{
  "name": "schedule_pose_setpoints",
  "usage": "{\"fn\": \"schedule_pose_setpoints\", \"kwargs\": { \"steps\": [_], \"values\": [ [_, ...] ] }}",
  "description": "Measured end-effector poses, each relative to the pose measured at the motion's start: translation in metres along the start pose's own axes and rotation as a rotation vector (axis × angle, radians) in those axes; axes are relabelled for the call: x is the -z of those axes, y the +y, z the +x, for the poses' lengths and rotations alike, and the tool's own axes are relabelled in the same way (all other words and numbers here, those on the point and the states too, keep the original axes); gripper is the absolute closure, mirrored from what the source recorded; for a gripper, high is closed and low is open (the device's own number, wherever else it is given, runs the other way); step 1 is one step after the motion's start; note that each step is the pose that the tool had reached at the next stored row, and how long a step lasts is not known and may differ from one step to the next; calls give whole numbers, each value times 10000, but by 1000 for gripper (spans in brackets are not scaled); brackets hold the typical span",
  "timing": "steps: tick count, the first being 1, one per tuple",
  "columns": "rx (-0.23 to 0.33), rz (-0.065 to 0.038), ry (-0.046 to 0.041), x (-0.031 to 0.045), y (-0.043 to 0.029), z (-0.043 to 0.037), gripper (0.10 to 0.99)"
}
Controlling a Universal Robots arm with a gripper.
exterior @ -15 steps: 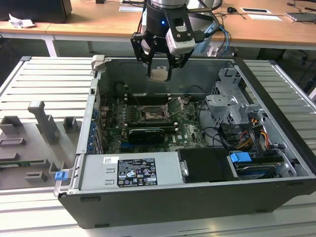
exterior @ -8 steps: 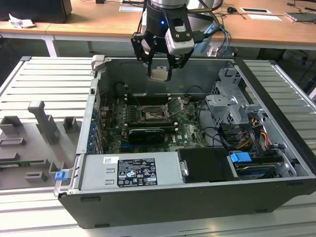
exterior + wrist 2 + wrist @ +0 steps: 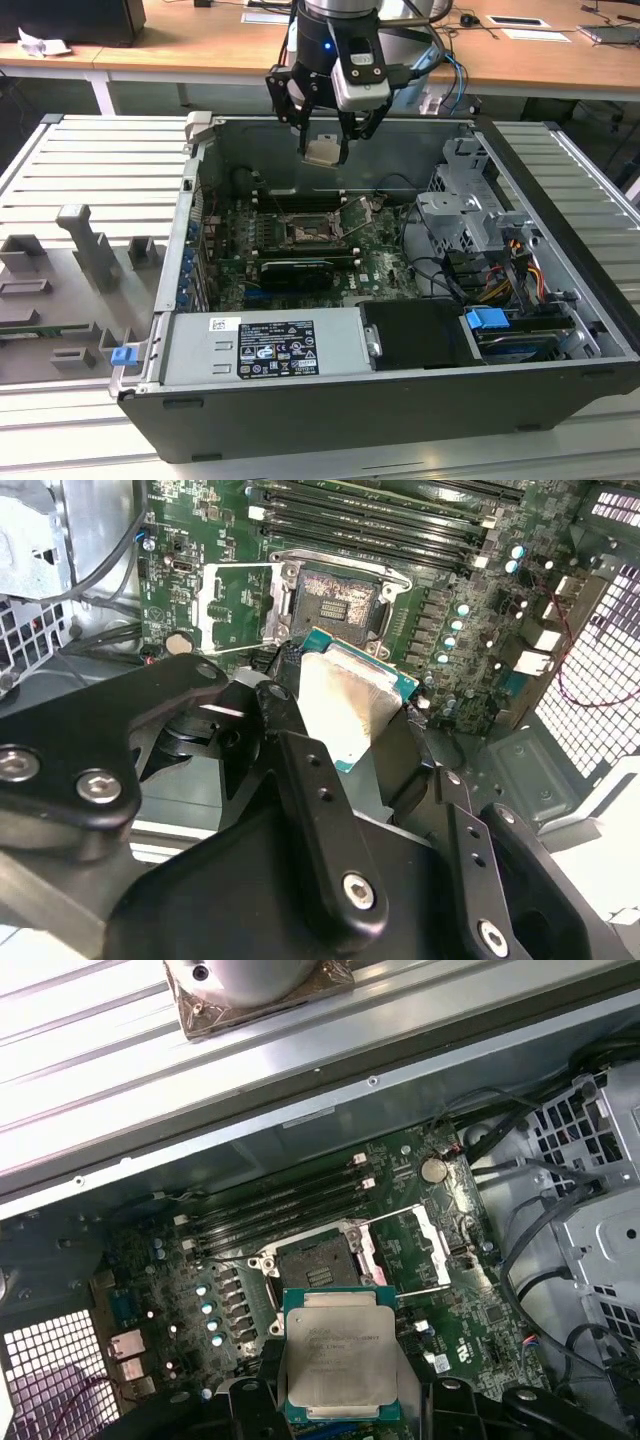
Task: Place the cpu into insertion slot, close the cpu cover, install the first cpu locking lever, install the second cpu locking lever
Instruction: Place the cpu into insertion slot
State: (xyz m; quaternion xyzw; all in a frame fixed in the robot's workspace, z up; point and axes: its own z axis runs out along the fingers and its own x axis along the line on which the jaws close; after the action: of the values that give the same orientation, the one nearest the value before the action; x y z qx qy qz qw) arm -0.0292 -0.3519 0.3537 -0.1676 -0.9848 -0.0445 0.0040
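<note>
Open case [image 3: 300, 420] on grey counter [image 3: 90, 160]; claw [image 3: 323, 146] clamped on cpu [image 3: 338, 1352] edges, above the slot [image 3: 318, 1272], cover [image 3: 425, 1245] open. Light, stiff, contacts likely fragile: edge grip only, keep it flat.

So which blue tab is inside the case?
The blue tab at the exterior view's right; the other tab sits at the case's outer corner.

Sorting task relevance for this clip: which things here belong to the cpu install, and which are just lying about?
Job in hand:
cpu, held in the gripper, not yet seated
insertion slot, empty
cpu cover, open

Lying about:
memory slots
coin cell
power supply
drive cage
grey fixtures
</note>
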Motion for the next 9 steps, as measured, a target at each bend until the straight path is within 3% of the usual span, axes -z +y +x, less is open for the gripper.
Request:
{"fn": "schedule_pose_setpoints", "kwargs": {
  "steps": [9],
  "values": [
    [-406,-9,-35,-3,0,0,557]
  ]
}}
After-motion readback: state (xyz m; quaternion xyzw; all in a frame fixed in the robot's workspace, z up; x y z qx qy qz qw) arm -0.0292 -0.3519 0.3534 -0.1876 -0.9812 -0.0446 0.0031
